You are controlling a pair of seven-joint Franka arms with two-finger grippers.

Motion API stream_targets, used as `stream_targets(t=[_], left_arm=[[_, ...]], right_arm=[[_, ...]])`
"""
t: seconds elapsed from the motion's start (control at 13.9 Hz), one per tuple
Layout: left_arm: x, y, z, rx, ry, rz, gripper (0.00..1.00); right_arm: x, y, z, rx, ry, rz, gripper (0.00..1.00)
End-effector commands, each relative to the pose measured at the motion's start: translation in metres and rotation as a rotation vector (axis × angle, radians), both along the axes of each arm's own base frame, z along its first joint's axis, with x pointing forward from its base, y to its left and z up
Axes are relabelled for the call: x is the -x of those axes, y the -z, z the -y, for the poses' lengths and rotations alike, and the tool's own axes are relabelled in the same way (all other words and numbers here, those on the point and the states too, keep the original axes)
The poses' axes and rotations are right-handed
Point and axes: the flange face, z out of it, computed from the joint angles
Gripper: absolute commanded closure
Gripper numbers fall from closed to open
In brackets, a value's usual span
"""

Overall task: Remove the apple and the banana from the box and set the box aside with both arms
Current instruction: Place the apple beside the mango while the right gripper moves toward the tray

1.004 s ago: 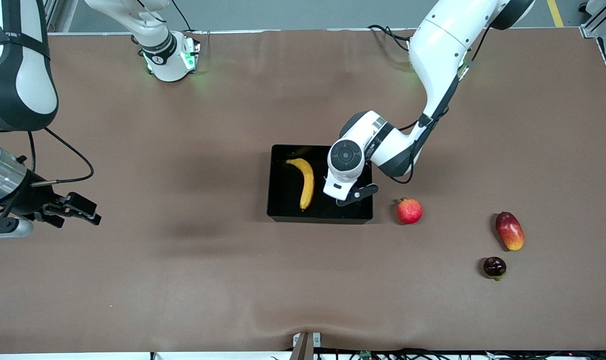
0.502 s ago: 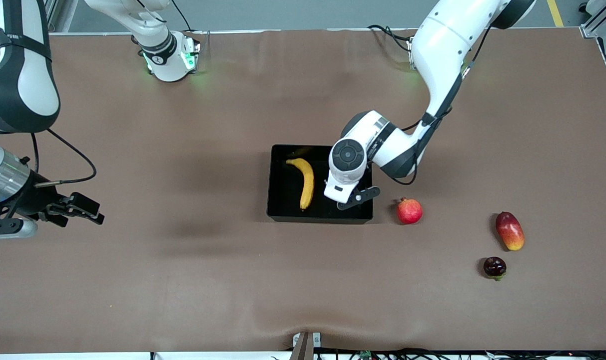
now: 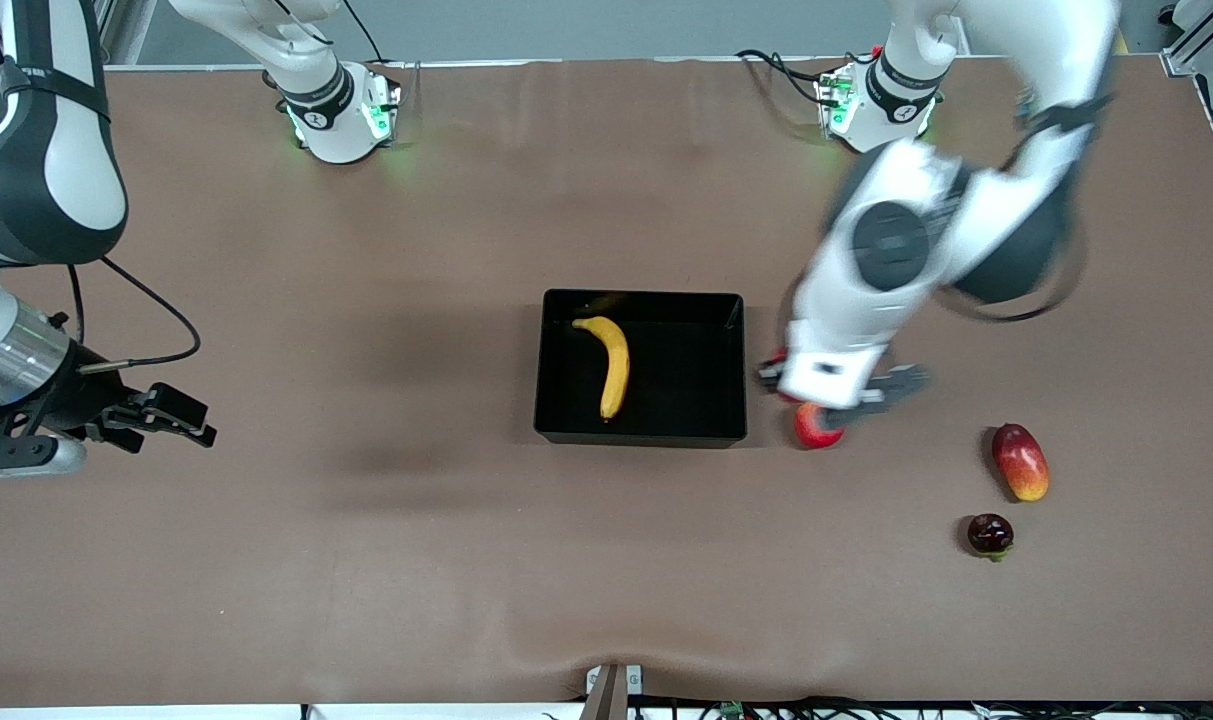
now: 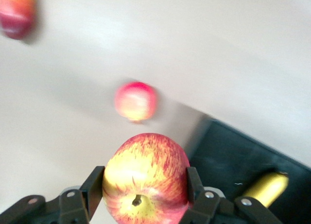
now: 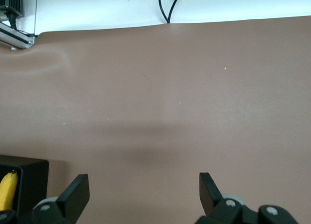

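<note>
My left gripper (image 3: 836, 385) is shut on the red-and-yellow apple (image 4: 146, 170) and holds it in the air beside the black box (image 3: 642, 433), over the red pomegranate (image 3: 816, 430). The left wrist view shows the apple clamped between both fingers, with the pomegranate (image 4: 136, 101) on the table below and the box's corner (image 4: 233, 161) next to it. The yellow banana (image 3: 614, 365) lies in the box; its tip shows in the left wrist view (image 4: 265, 187). My right gripper (image 3: 191, 425) is open and empty, high over bare table toward the right arm's end (image 5: 141, 185).
A red-orange mango (image 3: 1020, 461) and a small dark round fruit (image 3: 990, 533) lie toward the left arm's end, nearer the front camera than the pomegranate. The mango also shows in the left wrist view (image 4: 17, 12). The table is brown.
The left arm has swung from over the box toward its own end of the table and now hangs over the pomegranate. The right gripper has drifted slightly toward the box.
</note>
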Motion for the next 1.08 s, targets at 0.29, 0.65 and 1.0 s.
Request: stream_targets(t=[0.29, 0.65, 1.0], left_arm=[[-0.026, 0.103, -0.207, 0.031, -0.026, -0.147, 1.00], [-0.024, 0.210, -0.266, 0.035, -0.022, -0.180, 1.00], [-0.007, 0.245, -0.298, 0.064, 0.006, -0.253, 1.00]], right_arm=[[0.006, 0.026, -0.057, -0.005, -0.108, -0.103, 0.00], [0.012, 0.049, -0.101, 0.001, -0.177, -0.167, 0.00], [0.019, 0.076, -0.148, 0.013, -0.248, -0.214, 0.00]])
